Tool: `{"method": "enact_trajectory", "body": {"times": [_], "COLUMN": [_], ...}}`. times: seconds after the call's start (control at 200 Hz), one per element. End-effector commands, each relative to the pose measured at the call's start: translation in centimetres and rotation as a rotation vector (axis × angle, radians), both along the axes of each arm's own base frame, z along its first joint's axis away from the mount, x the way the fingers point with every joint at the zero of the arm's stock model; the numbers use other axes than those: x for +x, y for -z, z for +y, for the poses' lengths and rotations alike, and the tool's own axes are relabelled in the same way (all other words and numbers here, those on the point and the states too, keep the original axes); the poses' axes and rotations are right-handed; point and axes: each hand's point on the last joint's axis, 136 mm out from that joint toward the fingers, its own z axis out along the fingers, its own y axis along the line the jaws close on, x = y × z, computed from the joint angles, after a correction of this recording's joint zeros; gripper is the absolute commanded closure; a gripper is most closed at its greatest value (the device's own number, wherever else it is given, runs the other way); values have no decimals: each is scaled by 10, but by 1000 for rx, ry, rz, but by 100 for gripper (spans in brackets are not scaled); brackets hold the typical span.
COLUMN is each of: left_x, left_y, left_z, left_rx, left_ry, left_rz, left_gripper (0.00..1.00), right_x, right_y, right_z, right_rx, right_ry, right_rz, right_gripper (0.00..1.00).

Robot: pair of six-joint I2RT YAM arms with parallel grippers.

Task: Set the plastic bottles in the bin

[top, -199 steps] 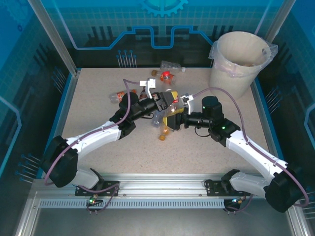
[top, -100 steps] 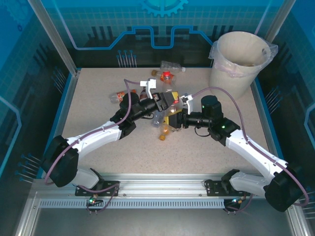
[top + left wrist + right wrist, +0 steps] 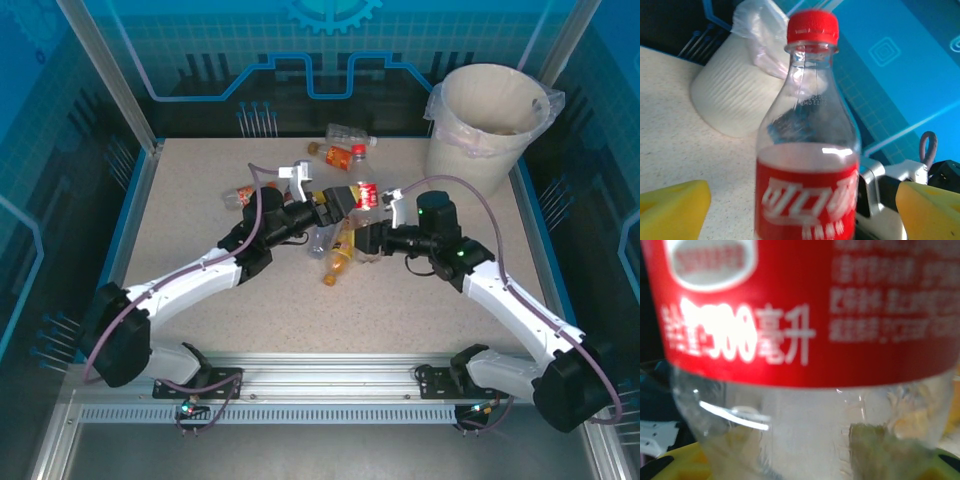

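The right pincer looks closed on the clear lower body of the red-labelled bottle, below the label. The right wrist view has yellow pads at either lower corner and the bottle pressed close between them. The left pincer is spread wide. In the left wrist view its yellow fingertips stand well off either side of the bottle, touching nothing and holding nothing. The bottle stands upright, red cap on top, well left of the bin and nearer the arm bases than the bin is.

Just below that hold, also left of the bin, an orange bottle and a clear one lie on the tabletop. More plastic bottles lie farther left of the bin: two near the back edge and one farthest from it.

My worry is the grip. It sits low on a slick, thin wall, so the bottle could pivot or slide out during a swing towards the bin. The left fingers bracket the bottle, so a sideways move before they are clear could knock it loose. A drop would land it among the loose bottles and could scatter them. The bin's rim is high and its bag hangs loose, so a low carry could clip the rim and send the bottle outside.
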Motion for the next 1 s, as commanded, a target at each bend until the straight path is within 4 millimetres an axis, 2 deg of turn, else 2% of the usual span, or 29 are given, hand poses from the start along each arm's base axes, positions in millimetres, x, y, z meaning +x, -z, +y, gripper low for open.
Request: {"method": "enact_trajectory", "body": {"times": [0.0,0.095,0.175,0.425,0.635,0.795,0.995], "left_x": [0,-3,-4,-16,-35,-52,-67], "left_y": [-24,-25,-17,20,45,61,72], "left_z": [13,19,29,70,111,138,167], "left_rx": [42,70,89,165,224,243,254], "left_ry": [-63,-80,-123,-273,-397,-470,-554], "left_rz": [0,21,62,184,254,279,291], "left_gripper": [1,1,1,1,1,1,1], "right_x": [25,46,65,129,184,232,280], "right_y": [-10,-15,-27,-86,-124,-140,-138], "right_z": [-28,-53,-75,-133,-176,-214,-254], "right_rx": [-25,-31,-38,-29,-6,-1,-2], "right_ry": [104,181,246,421,533,640,780], "right_rz": [2,-4,-28,-137,-170,-163,-108], "right_gripper": [60,61,61,61,61,60,55]}}
